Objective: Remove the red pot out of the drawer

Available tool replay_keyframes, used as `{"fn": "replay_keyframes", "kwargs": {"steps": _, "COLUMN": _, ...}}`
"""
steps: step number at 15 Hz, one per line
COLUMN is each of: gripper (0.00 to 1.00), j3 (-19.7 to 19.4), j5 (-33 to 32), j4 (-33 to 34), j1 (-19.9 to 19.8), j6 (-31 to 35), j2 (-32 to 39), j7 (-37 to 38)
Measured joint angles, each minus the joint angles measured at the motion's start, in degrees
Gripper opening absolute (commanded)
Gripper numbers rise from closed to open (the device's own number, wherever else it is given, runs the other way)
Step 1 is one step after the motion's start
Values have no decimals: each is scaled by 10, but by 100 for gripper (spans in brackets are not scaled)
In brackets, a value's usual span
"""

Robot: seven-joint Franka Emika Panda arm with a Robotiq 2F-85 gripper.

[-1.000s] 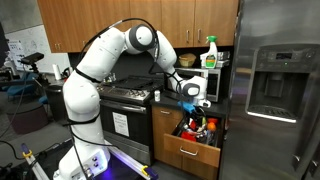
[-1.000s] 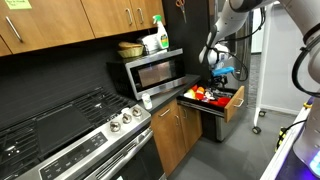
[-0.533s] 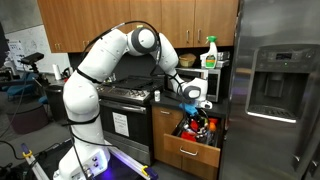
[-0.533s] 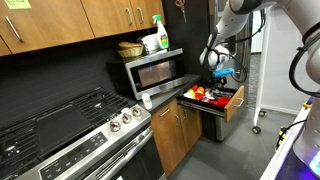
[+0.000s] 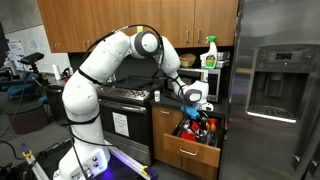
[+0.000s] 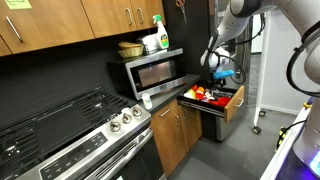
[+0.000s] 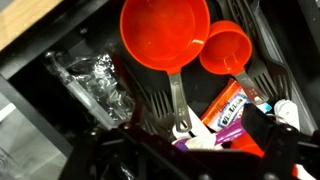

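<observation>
The wooden drawer [image 5: 187,150] stands pulled out below the microwave and also shows in an exterior view [image 6: 232,105]. In the wrist view a round red pot [image 7: 165,35] with a metal handle lies in the drawer, with a smaller red one [image 7: 226,48] touching its right side. Red items show in the drawer in both exterior views [image 5: 198,124] [image 6: 203,93]. My gripper [image 7: 185,150] hovers just above the drawer's contents, open and empty, its dark fingers at the bottom of the wrist view. It also shows in both exterior views [image 5: 196,97] [image 6: 220,72].
Black forks [image 7: 262,70], crinkled clear plastic [image 7: 95,80] and a colourful packet [image 7: 230,110] crowd the drawer. A microwave [image 6: 150,70] with a green spray bottle [image 6: 159,34] stands above. The stove [image 6: 70,130] and a steel fridge [image 5: 275,85] flank the drawer.
My gripper has dropped slightly toward the drawer. Nothing in the drawer has moved.
</observation>
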Motion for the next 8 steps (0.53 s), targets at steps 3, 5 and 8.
{"fn": "replay_keyframes", "kwargs": {"steps": 3, "gripper": 100, "j3": 7, "j5": 0, "j4": 1, "j1": -3, "j6": 6, "j2": 12, "j7": -4}}
{"fn": "replay_keyframes", "kwargs": {"steps": 5, "gripper": 100, "j3": 8, "j5": 0, "j4": 3, "j1": -3, "j6": 11, "j2": 17, "j7": -6}}
{"fn": "replay_keyframes", "kwargs": {"steps": 8, "gripper": 100, "j3": 9, "j5": 0, "j4": 10, "j1": -3, "j6": 21, "j2": 24, "j7": -7}}
